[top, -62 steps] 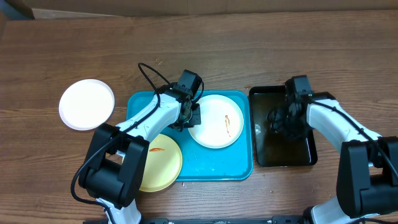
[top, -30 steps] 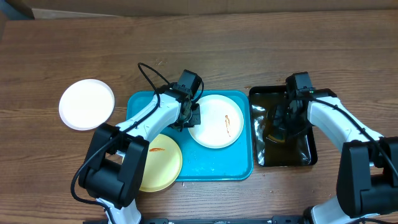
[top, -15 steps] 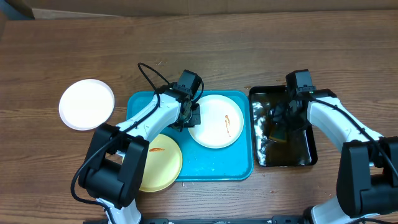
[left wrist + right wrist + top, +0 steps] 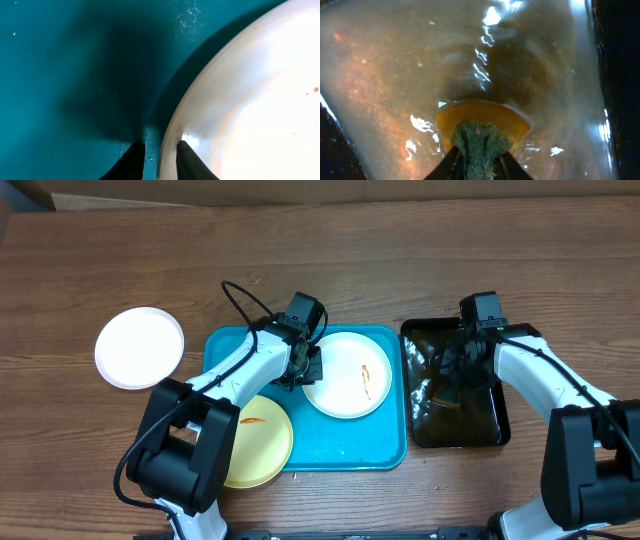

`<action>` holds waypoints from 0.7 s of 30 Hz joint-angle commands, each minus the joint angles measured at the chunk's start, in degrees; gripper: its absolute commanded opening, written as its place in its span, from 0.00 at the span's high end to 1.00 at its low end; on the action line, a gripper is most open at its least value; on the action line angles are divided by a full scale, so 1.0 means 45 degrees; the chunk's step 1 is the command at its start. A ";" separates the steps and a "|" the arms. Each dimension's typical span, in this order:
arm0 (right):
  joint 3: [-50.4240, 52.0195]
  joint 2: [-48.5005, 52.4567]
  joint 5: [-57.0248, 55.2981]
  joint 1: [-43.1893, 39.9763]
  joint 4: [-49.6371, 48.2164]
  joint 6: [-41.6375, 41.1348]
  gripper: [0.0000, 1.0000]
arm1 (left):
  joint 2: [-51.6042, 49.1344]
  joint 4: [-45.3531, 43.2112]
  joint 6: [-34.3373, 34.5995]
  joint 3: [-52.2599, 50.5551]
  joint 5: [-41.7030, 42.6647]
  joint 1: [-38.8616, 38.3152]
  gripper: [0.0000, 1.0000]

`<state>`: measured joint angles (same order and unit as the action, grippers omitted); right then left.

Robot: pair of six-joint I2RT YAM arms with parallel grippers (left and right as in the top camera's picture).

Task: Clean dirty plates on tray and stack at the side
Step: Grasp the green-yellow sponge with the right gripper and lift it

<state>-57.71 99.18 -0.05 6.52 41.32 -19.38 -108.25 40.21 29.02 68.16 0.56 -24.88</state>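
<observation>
On the wood-grain table (image 4: 400, 260) we see a glossy turquoise plastic tray (image 4: 345, 448) with rounded corners. A round smeared white plate (image 4: 340, 380) lies on it, streaked orange. A pale yellow plate (image 4: 262, 448) overhangs the tray's near-left corner, and a clean white plate (image 4: 140, 347) sits on the bare wood to the left. The left arm reaches diagonally across the tray. The left gripper (image 4: 160, 145) is nearly closed, with the smeared white plate's left rim between its dark fingers. The right arm bends inward over the black basin (image 4: 455, 442). The right gripper (image 4: 478, 156) points down into murky, glinting water (image 4: 395, 75), clamped on a sponge (image 4: 482, 127) with a rough green face and an orange body.
</observation>
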 commanded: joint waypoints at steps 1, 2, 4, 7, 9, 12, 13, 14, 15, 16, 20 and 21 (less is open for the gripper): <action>0.0087 -0.0029 -0.0078 0.0039 0.0078 -0.0024 0.89 | -0.0024 -0.0034 0.0175 -0.0068 -0.0214 0.0024 0.76; 0.0087 -0.0029 -0.0078 0.0039 0.0078 -0.0019 0.95 | -0.0024 -0.0034 0.0175 -0.0068 -0.0214 0.0024 0.76; 0.0078 -0.0034 -0.0073 0.0039 0.0068 -0.0019 0.96 | -0.0024 -0.0044 0.0180 -0.0068 -0.0214 0.0024 0.76; -0.0199 -0.0034 -0.0068 0.0039 0.0282 0.0593 0.96 | -0.0024 -0.0044 0.0180 -0.0068 -0.0214 0.0024 0.77; -0.0806 -0.0034 -0.0078 0.0039 0.0991 0.0942 0.96 | -0.0024 -0.0053 0.0180 -0.0068 -0.0223 0.0024 0.77; -0.1817 -0.0034 -0.0078 0.0039 0.2093 0.0952 0.96 | -0.0024 -0.0165 0.0180 -0.0063 -0.0233 0.0029 0.76; -0.2108 -0.0034 -0.0078 0.0039 0.2375 0.0952 0.96 | -0.0024 -0.0257 0.0180 -0.0068 -0.0233 0.0029 0.76; -0.2341 -0.0034 -0.0078 0.0039 0.2603 0.0952 0.96 | -0.0024 -0.0379 0.0180 -0.0063 -0.0233 0.0029 0.73; -0.2531 -0.0034 -0.0073 0.0039 0.2783 0.0996 0.96 | -0.0024 -0.0525 0.0180 -0.0063 -0.0248 0.0029 0.72; -0.2608 -0.0034 -0.0078 0.0039 0.2866 0.0996 0.96 | -0.0024 -0.0636 0.0180 -0.0063 -0.0262 0.0029 0.70; -0.2608 -0.0034 -0.0083 0.0039 0.2934 0.1035 0.96 | -0.0024 -0.0806 0.0175 -0.0063 -0.0267 0.0044 0.86; -0.2608 -0.0034 -0.0083 0.0039 0.2973 0.1035 0.96 | -0.0024 -0.0758 0.0180 -0.0063 -0.0267 0.0049 0.96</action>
<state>-68.55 99.22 -0.23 6.52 54.37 -15.33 -108.25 36.69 29.58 68.14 0.34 -24.88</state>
